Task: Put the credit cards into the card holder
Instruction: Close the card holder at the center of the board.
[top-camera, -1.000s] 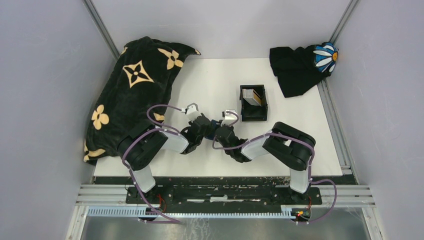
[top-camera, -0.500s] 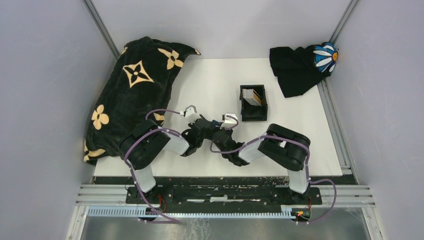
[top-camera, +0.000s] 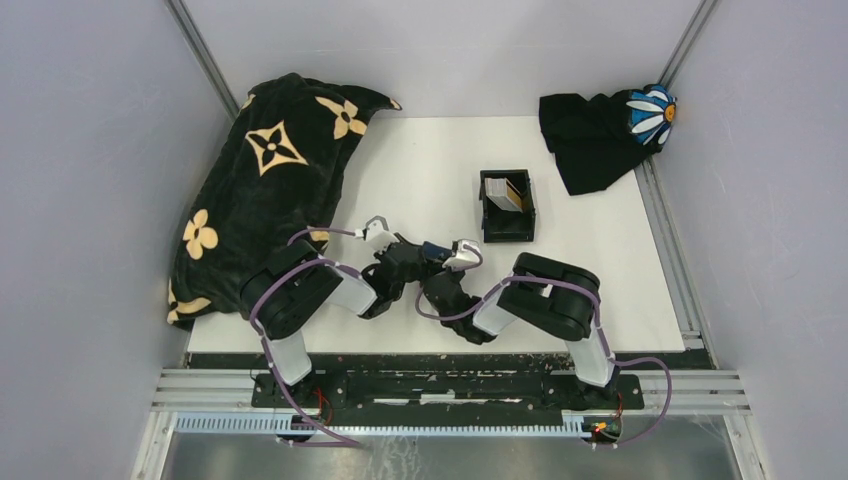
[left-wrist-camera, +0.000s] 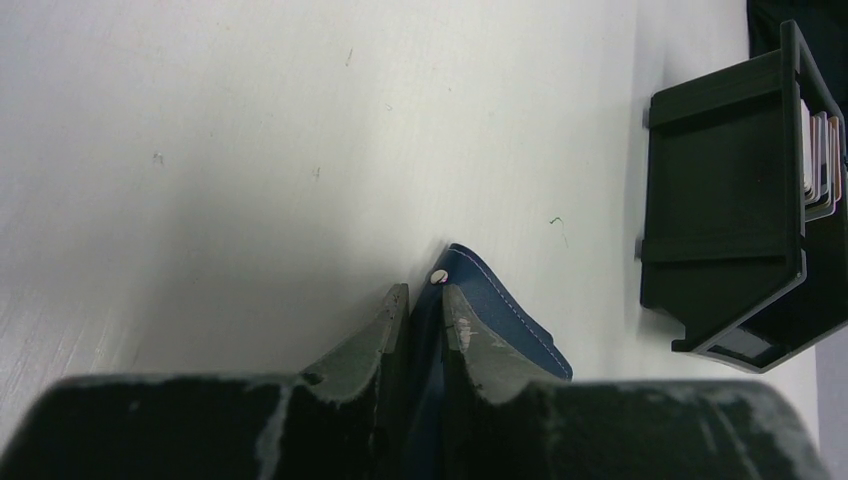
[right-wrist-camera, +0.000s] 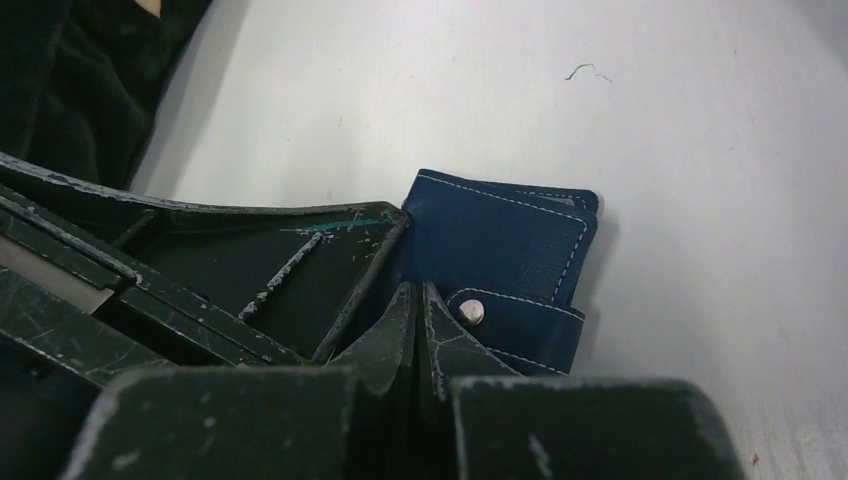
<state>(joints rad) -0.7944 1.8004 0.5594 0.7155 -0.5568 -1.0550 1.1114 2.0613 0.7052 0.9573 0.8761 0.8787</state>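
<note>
The card holder (left-wrist-camera: 510, 320) is a navy-blue wallet with a silver snap, held on edge near the table's middle (top-camera: 432, 250). My left gripper (left-wrist-camera: 425, 300) is shut on it, with blue leather filling the narrow gap between the fingers. My right gripper (right-wrist-camera: 418, 295) is shut, its tips pressed together against the card holder (right-wrist-camera: 500, 240) just left of the snap tab; I see nothing between them. The credit cards (top-camera: 503, 193) stand on edge inside the black tray (top-camera: 507, 232), also visible as pale card edges (left-wrist-camera: 820, 160) at the right of the left wrist view.
A black blanket with tan flowers (top-camera: 260, 180) covers the table's left side, close to the left arm. A black cloth with a daisy print (top-camera: 600, 130) lies at the back right corner. The black tray (left-wrist-camera: 715, 200) sits just beyond the wallet to the right.
Both grippers and the wallet have stayed roughly in place. The right arm has folded in closer. The left jaws have narrowed a little on the wallet.
</note>
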